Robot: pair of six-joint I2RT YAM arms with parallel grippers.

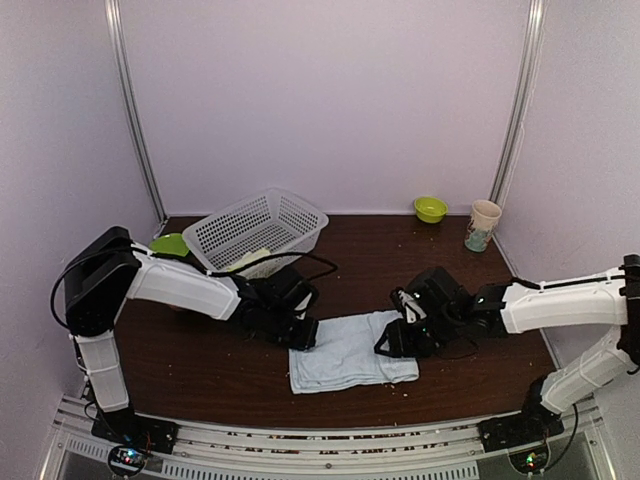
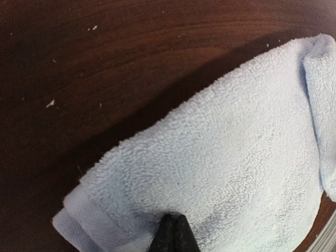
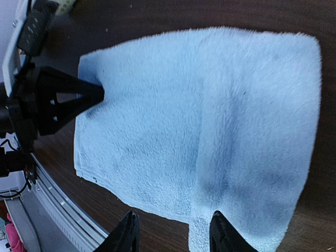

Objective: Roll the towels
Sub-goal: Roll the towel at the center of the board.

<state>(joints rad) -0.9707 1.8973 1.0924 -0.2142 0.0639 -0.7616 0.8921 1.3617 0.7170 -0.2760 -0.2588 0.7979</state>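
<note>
**Left gripper** (image 2: 172,233): jaws closed tip to tip and pressed down on the pale blue towel (image 1: 345,360) near one hem. Whether any pile is pinched cannot be told.

**Right gripper** (image 3: 176,235): jaws partly apart, poised over the opposite hem and gripping nothing.

**Pale blue towel**: terry cloth lying flat at mid-worktop between the two arms, with one end doubled over into a flap (image 3: 257,131). Judged light, limp and non-slippery. It will sag and bunch if lifted by a single point. The best hold is likely the hem corners or the doubled flap, rolled along the surface.

**Second towel** (image 1: 250,258): a yellowish cloth in the white mesh basket (image 1: 290,215); its print is not legible.

**Worktop** (image 1: 400,260): dark wood.
- The towel's near hem lies close to the front rail (image 1: 330,438).
- Open room lies behind the towel.
- The basket stands back-left.
- A green bowl (image 1: 431,208) and a cup (image 1: 484,225) stand back-right, well apart from the towel.
</note>
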